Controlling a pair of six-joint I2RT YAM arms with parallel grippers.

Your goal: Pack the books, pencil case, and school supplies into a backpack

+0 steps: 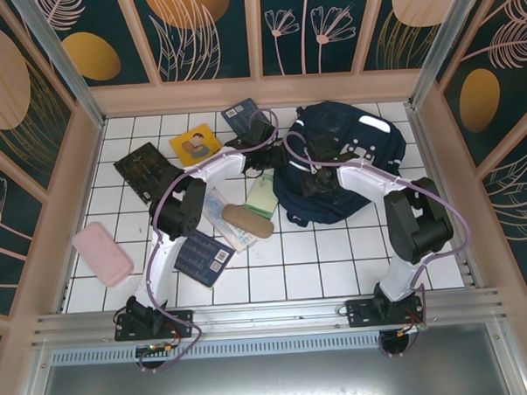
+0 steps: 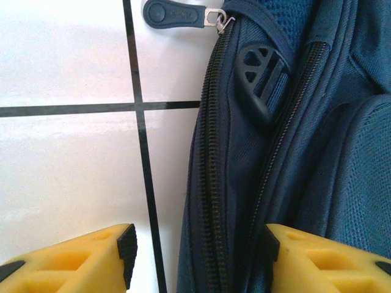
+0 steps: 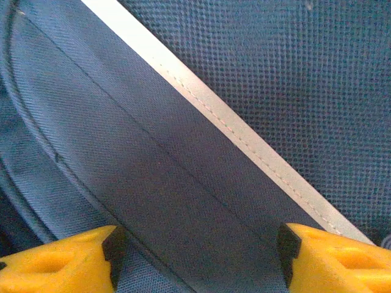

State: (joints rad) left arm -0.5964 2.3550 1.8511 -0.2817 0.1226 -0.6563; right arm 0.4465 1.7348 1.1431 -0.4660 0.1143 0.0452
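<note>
the navy backpack (image 1: 349, 163) lay closed at the tiled table's (image 1: 336, 251) far right. the left gripper (image 2: 198, 256) held spread fingers (image 2: 73, 262) astride its zipper (image 2: 211, 152), the right gripper (image 3: 198, 256) spread over its reflective stripe (image 3: 244, 140), probably readying to open it.

white tiled tabletop (image 1: 336, 255): backpack (image 1: 366, 149) by far right corner, books (image 1: 195, 146) toward far left, pink case (image 1: 102, 253) near left edge.
</note>
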